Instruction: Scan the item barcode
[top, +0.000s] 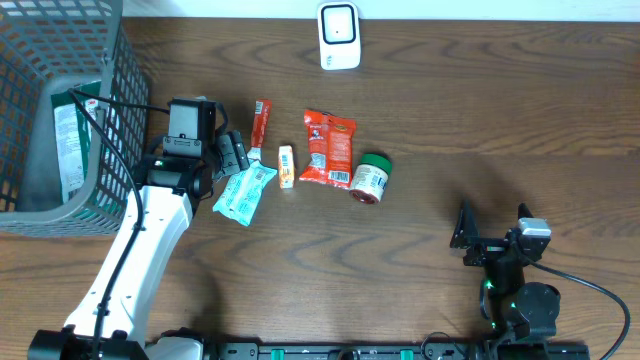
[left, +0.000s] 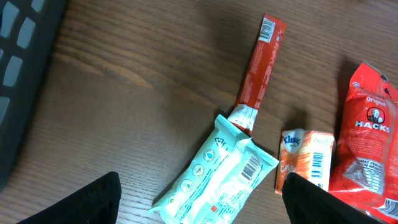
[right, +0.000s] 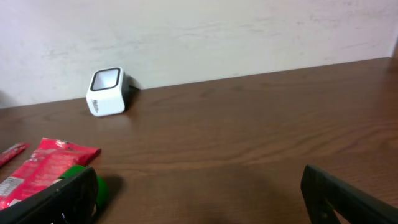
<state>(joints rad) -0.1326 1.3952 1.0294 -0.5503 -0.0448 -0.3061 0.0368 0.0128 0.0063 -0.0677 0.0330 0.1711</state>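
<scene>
To the outer side of the left gripper (top: 235, 155) (left: 202, 204) stands a grey plastic mesh basket (top: 40, 205) holding a green-and-white printed packet (top: 70, 140); the gripper's fingers (left: 93, 199) are spread wide with nothing held; in the wrist view, between them and just ahead, a pale teal plastic wipes packet (top: 245, 193) (left: 217, 180) lies flat on the dark brown wooden table (top: 500, 120), its barcode face up; the packet's far end touches a slim red stick sachet (top: 261, 123) (left: 258, 68) that runs away from the fingertips; just beyond the gripper's inner finger lies a small orange-and-white tissue pack (top: 287, 166) (left: 305, 158); next to that, a red foil sweets bag (top: 328, 148) (left: 367, 143); then a green-lidded small jar (top: 371, 179) on its side; well apart, far ahead of both arms at the table's back edge, sits a white boxy barcode scanner (top: 339, 35) (right: 107, 91); the right gripper (top: 492, 235) (right: 199, 205) hangs over bare wood, jaws fully apart and empty, the sweets bag and jar off beside its left finger.
</scene>
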